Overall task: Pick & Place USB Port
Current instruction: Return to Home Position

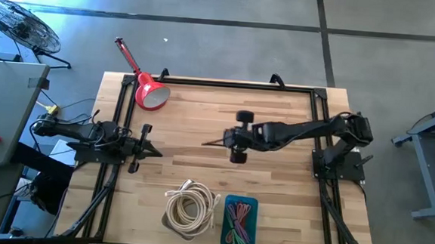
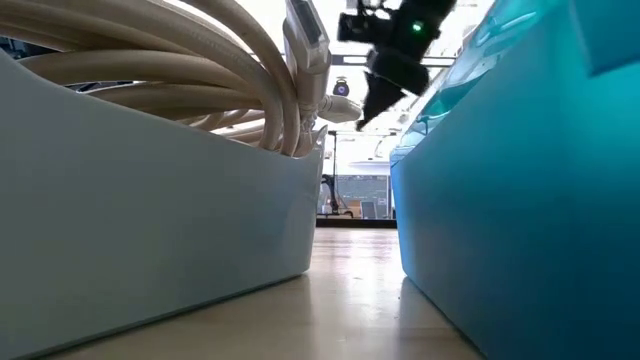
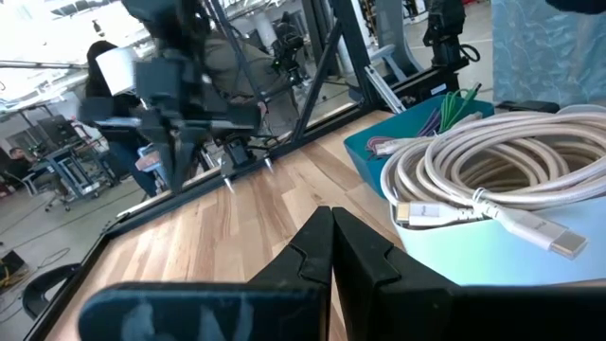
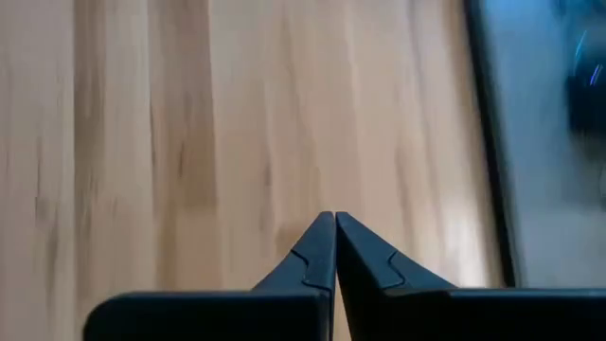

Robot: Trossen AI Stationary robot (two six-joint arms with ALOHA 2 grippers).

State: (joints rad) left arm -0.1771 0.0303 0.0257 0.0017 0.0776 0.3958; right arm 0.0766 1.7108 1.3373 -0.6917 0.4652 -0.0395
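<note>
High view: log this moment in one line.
left gripper: shut, empty, table's left side | right gripper: shut, empty, over table centre | HDMI cable: in white bin | USB cables: in blue bin

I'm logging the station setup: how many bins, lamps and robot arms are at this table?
Bins: 2 (white bin, blue bin)
Lamps: 1 (red lamp)
Robot arms: 2 (left arm, right arm)
Total: 5
</note>
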